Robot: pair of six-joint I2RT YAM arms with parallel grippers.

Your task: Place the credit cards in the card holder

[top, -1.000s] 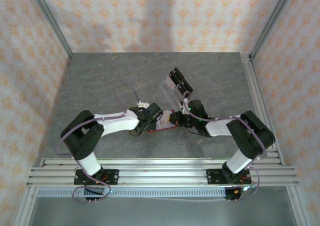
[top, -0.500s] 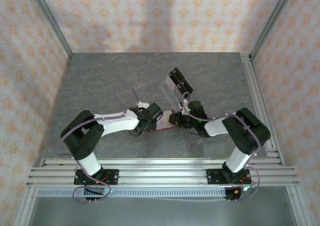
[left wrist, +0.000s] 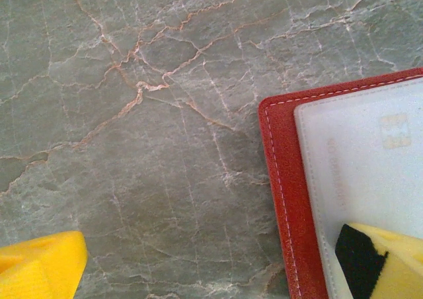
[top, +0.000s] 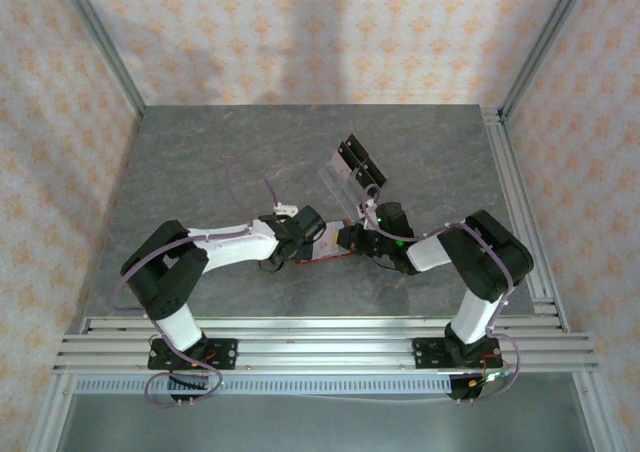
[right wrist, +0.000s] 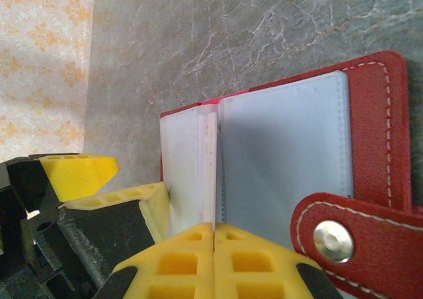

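Observation:
The red card holder (right wrist: 377,114) lies open on the table, its snap tab (right wrist: 334,239) toward my right gripper; from above it is a red sliver (top: 322,258) under both wrists. My right gripper (right wrist: 215,246) is shut on a thin pale credit card (right wrist: 209,173), which stands on edge over the holder's fold between two pale sleeve pages. My left gripper (left wrist: 211,272) is open. One of its yellow fingers (left wrist: 386,262) rests on the pale page (left wrist: 363,160) at the holder's left side, and the other hovers over bare table.
A clear plastic stand with black blocks (top: 352,170) sits just behind the two grippers. The marble-patterned tabletop (top: 220,162) stretches to the left and back. Metal rails (top: 510,172) run along the right edge, and patterned walls surround the table.
The right arm's elbow has swung slightly left and inward. Both grippers and the holder stay almost where they were.

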